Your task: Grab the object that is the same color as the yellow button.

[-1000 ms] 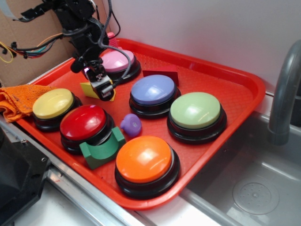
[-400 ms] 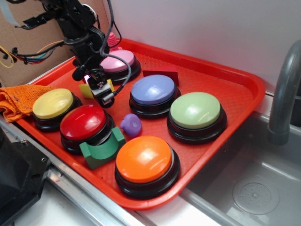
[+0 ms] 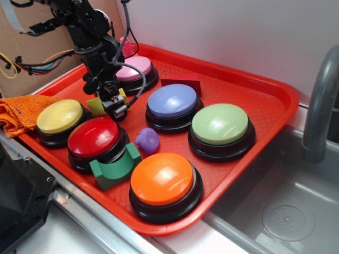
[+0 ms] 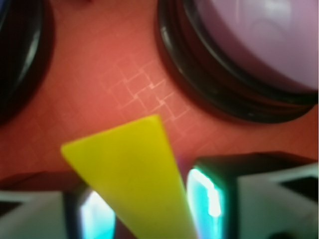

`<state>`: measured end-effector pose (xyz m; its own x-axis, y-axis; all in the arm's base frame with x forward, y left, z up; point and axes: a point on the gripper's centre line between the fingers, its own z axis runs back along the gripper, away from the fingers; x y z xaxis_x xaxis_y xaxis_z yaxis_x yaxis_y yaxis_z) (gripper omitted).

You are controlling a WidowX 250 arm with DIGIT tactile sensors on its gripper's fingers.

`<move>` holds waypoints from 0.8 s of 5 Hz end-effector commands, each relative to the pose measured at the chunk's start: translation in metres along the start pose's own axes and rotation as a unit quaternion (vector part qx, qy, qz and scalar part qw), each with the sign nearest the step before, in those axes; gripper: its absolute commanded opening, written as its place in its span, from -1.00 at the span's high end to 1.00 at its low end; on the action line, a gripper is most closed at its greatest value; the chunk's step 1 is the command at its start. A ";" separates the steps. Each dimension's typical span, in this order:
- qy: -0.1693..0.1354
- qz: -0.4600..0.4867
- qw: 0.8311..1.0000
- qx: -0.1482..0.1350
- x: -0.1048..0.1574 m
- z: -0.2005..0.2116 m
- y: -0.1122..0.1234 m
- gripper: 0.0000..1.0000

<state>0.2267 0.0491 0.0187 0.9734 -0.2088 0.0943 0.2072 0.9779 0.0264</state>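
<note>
The object, a small yellow wedge block (image 3: 96, 106), lies on the red tray (image 3: 254, 90) between the yellow button (image 3: 59, 116) and the pink button (image 3: 135, 67). My gripper (image 3: 112, 103) is down over the wedge's right end. In the wrist view the yellow wedge (image 4: 134, 174) fills the gap of my gripper (image 4: 144, 211), and both pads press against its sides. The fingers (image 4: 204, 199) glow cyan at their inner edges. The wedge still rests on the tray floor.
Also on the tray are red (image 3: 94, 136), orange (image 3: 163, 179), light green (image 3: 220, 124) and blue (image 3: 174, 100) buttons, a green arch block (image 3: 114, 166), a purple piece (image 3: 148, 139) and a dark red block (image 3: 181, 82). An orange cloth (image 3: 18, 112) lies left, a sink (image 3: 286, 211) right.
The gripper moved left and down over the yellow wedge. The wedge shifted slightly toward the yellow button.
</note>
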 end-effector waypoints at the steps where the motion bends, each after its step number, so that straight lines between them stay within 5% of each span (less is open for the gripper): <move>1: 0.007 0.012 1.000 0.006 0.006 0.004 0.008 1.00; 2: -0.013 0.018 1.000 -0.008 0.006 0.022 0.007 1.00; 4: 0.005 0.070 0.996 -0.050 0.012 0.102 0.016 1.00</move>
<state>0.2235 0.0570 0.1078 0.9964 -0.0780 0.0325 0.0812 0.9906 -0.1105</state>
